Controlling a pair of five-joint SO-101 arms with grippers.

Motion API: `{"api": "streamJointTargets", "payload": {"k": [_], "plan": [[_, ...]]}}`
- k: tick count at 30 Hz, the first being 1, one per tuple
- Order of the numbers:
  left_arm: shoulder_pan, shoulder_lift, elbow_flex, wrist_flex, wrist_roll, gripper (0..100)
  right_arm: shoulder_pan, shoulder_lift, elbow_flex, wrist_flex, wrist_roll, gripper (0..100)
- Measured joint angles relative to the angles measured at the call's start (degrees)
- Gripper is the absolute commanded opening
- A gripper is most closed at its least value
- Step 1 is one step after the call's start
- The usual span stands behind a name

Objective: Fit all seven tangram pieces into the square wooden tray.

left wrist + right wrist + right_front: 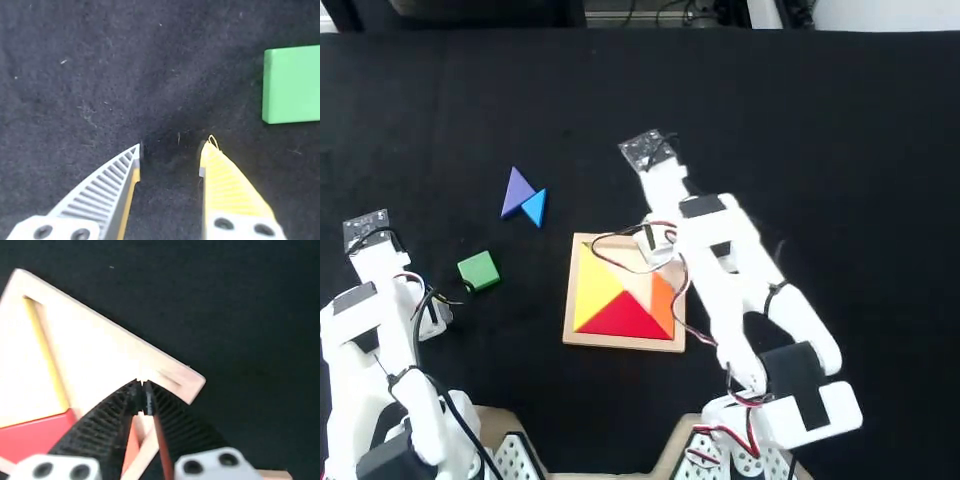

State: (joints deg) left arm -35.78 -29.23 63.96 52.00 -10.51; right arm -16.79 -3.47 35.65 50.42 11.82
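Observation:
The square wooden tray (582, 335) lies mid-table with a yellow triangle (595, 300), a red triangle (630, 320) and an orange piece (663, 300) inside it. My right gripper (141, 387) is shut with nothing in it and hangs just over the tray's (100, 325) bare far corner, close to the rim. A green square (478, 270) lies left of the tray. My left gripper (172, 152) stands open low over the black cloth, with the green square (292, 85) off to one side and apart from its fingers. A purple triangle (518, 190) and a blue triangle (535, 207) touch each other farther back.
Black cloth covers the whole table (840, 150). The right arm (730, 270) reaches over the tray's right side. The left arm (375, 300) stands near the left edge. Open cloth lies to the back and right.

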Motion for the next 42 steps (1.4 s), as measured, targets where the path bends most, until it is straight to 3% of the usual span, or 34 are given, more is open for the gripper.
{"api": "streamJointTargets", "payload": {"k": [14, 31, 37, 42], "plan": [[0.0, 0.0, 0.0, 0.0, 0.0, 20, 2.9, 4.0, -0.3, 0.2, 2.7, 1.1], [0.0, 0.0, 0.0, 0.0, 0.0, 20, 2.8, 14.2, -12.0, 0.2, 2.9, 1.1], [0.0, 0.0, 0.0, 0.0, 0.0, 20, 2.8, 13.2, -17.0, 6.8, 2.9, 1.1], [-2.3, 0.0, 0.0, 0.0, -0.1, 20, -3.3, 9.1, -24.8, 10.7, 3.2, 1.8]]}}
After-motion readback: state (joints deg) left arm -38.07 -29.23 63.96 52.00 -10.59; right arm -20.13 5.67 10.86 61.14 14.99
